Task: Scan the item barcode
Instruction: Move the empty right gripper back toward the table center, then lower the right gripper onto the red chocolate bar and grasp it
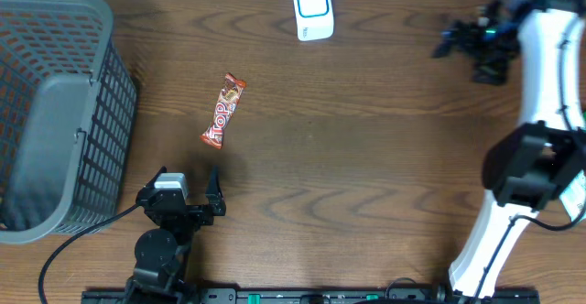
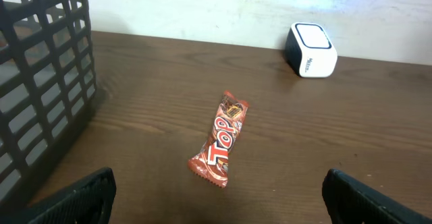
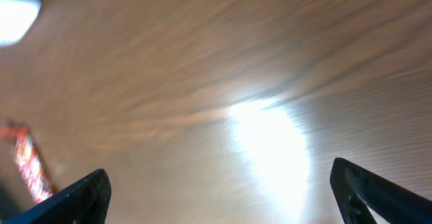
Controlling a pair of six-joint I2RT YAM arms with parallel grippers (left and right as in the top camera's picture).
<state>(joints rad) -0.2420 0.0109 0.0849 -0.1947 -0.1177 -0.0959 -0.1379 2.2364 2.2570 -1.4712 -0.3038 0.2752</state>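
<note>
The item is a red candy bar (image 1: 224, 112) in a "Top" wrapper, lying flat on the brown table left of centre. The left wrist view shows the bar (image 2: 219, 140) just ahead of my left gripper (image 2: 219, 207). That left gripper (image 1: 188, 178) hovers near the front edge, open and empty. A white scanner with a blue face (image 1: 313, 9) stands at the table's back edge; this scanner (image 2: 310, 50) also appears in the left wrist view. My right gripper (image 1: 462, 48) hovers at the back right, open with nothing in it. Its own view is blurred: right gripper (image 3: 223, 197), bar (image 3: 27, 163) at the lower left.
A tall grey mesh basket (image 1: 55, 112) takes up the left side of the table, and its wall (image 2: 40, 82) is close on the left in the left wrist view. The right arm's white links (image 1: 540, 112) run down the right side.
</note>
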